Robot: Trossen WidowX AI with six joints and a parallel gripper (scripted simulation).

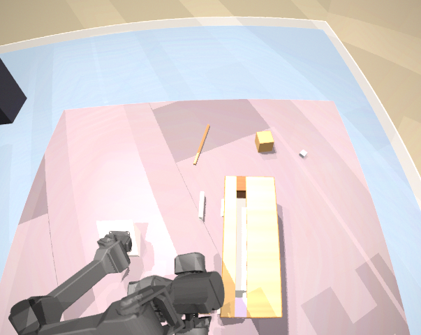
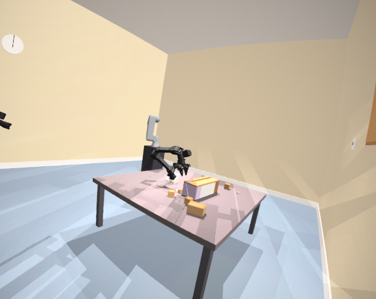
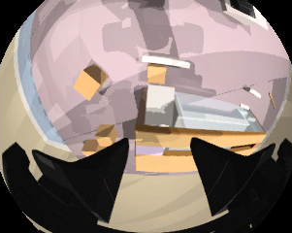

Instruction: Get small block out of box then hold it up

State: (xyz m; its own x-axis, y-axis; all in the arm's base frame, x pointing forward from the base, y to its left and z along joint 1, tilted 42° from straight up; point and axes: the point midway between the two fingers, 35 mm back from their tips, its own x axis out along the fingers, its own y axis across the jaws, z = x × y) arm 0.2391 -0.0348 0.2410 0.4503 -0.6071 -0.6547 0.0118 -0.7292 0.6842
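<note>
A small orange block (image 2: pixel 179 190) (image 3: pixel 156 74) lies on the table, outside the box, between the box's near end and a white rail (image 3: pixel 166 61). The arm hides it in the top view. The wooden box (image 1: pixel 261 234) (image 2: pixel 207 189) (image 3: pixel 157 164) stands upright, with a slot along its top. Through its clear front the wrist view shows a pale, empty-looking shelf and a white piece at one end. My gripper (image 2: pixel 183 174) (image 3: pixel 160 143) is open with nothing between the fingers, raised above the table beside the box. In the top view the wrist mostly hides it.
Larger orange blocks stand near the box's end (image 2: pixel 171 193) (image 2: pixel 196 208) (image 3: pixel 89 83). A second white rail (image 1: pixel 202 205) lies beside the box. An orange stick (image 1: pixel 202 144), an orange cube (image 1: pixel 264 141) (image 2: pixel 227 186) and a tiny white cube (image 1: pixel 302 153) lie beyond the far end.
</note>
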